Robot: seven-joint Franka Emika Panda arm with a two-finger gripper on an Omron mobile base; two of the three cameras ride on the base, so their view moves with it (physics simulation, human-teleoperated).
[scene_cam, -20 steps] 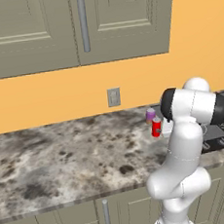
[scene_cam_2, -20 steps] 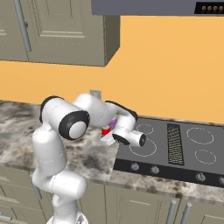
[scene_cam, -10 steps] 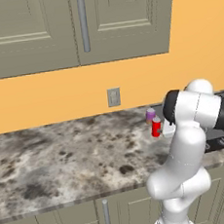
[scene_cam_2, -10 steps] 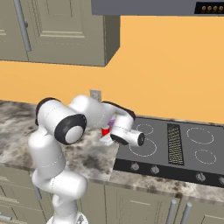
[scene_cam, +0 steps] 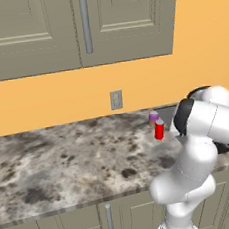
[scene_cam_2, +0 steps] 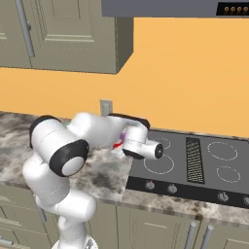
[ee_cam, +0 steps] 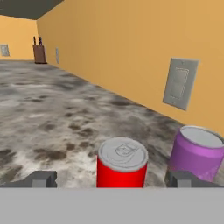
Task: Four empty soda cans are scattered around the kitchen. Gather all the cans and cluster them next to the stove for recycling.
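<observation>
My jaws (ee_cam: 111,178) stand spread wide, the tips short of the red soda can (ee_cam: 122,162), not touching it. The can stands upright on the marbled surface (scene_cam: 66,161), with the purple soda can (ee_cam: 197,152) just beside it, nearer the wall outlet (ee_cam: 180,83). The stove (scene_cam_2: 194,155) lies close by.

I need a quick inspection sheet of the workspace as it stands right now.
Surface: marbled counter, bare ahead of the cans.
Job's things: red can and purple can upright, side by side near the stove.
Clutter: knife block far along the counter.
Grippers: gripper open, fingertips short of the red can, holding nothing.
Cables: nothing seen.
Surroundings: orange wall, wall outlet, cabinets above.
</observation>
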